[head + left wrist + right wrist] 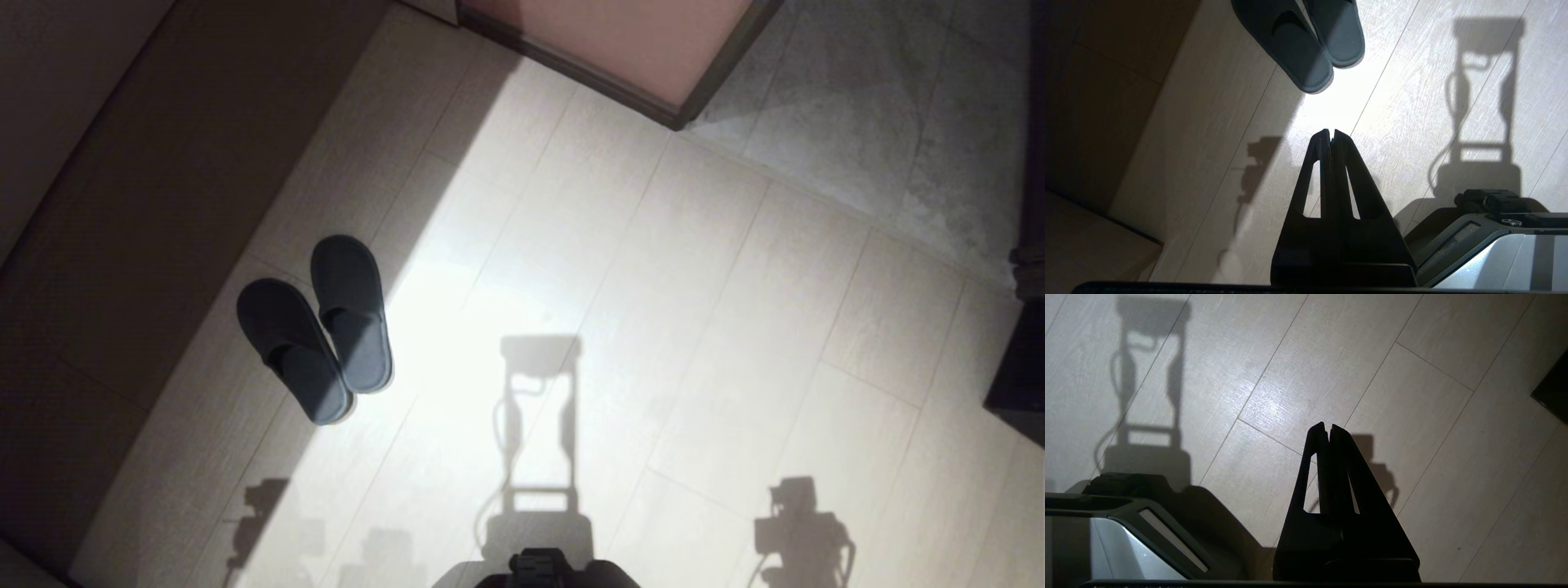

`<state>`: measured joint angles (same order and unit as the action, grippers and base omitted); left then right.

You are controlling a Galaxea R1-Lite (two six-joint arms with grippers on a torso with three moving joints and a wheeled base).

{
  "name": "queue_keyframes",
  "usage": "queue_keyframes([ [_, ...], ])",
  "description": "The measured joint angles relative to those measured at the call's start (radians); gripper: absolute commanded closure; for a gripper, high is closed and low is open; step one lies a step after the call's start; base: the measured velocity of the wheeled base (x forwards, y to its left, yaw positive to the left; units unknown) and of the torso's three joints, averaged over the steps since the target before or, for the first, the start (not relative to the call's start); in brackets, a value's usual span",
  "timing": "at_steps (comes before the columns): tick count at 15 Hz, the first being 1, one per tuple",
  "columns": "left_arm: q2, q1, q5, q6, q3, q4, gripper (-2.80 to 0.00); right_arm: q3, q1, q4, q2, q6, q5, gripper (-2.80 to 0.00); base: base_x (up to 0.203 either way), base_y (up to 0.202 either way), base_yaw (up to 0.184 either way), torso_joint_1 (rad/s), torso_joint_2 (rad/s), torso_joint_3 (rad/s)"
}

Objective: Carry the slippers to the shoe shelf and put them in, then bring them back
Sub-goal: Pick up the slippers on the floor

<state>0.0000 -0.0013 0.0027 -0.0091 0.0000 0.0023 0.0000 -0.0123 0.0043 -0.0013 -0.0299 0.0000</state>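
Observation:
The slippers (318,327), a grey-blue fabric pair, lie side by side on the pale plank floor at the left of the head view, next to a shadowed panel. Their heel ends (1314,49) show in the left wrist view, beyond my left gripper (1330,131), which hangs above the floor, shut and empty. My right gripper (1327,425) is shut too, with nothing in it, over bare floor well right of the slippers. Neither arm shows in the head view, only their shadows. The shoe shelf is out of view.
A dark beige panel (147,204) runs along the left. A pinkish panel with a dark edge (620,49) stands at the far middle, grey stone flooring (882,122) right of it. Dark furniture (1020,367) sits at the right edge. My base (1494,245) is between the grippers.

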Motion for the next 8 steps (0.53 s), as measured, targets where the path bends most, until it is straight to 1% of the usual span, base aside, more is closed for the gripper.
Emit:
queue_keyframes([
  [8, 0.000, 0.000, 0.001, -0.002, 0.000, 0.001, 0.00, 0.000, 0.000, 0.000, 0.000, 0.000, 0.000, 0.00, 0.000, 0.000, 0.000, 0.002, 0.00, -0.198],
])
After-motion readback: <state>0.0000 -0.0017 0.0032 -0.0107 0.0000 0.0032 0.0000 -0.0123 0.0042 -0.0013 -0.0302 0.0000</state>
